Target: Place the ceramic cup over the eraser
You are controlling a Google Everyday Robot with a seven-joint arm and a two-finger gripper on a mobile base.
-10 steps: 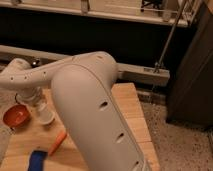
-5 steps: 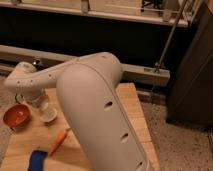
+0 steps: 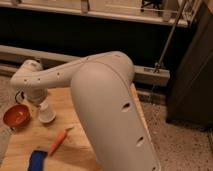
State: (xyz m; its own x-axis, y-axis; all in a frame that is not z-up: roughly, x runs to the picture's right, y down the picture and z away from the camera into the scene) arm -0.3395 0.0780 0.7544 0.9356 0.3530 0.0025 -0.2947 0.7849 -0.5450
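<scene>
The white ceramic cup (image 3: 47, 115) stands on the wooden table (image 3: 30, 145), just right of the red-orange bowl (image 3: 15, 116). My gripper (image 3: 40, 103) is at the end of the white arm, directly above the cup's rim and mostly covered by the wrist (image 3: 31, 82). The eraser is not in view; the arm's large white link (image 3: 107, 110) hides the middle and right of the table.
An orange carrot (image 3: 58, 141) lies in front of the cup. A blue cloth-like item (image 3: 37, 160) lies at the table's near edge. A dark rail and shelving run behind the table. A dark cabinet (image 3: 192, 75) stands at the right on speckled floor.
The arm's big link has shifted right and up, uncovering more of the table's left part. The wrist stays over the cup beside the bowl.
</scene>
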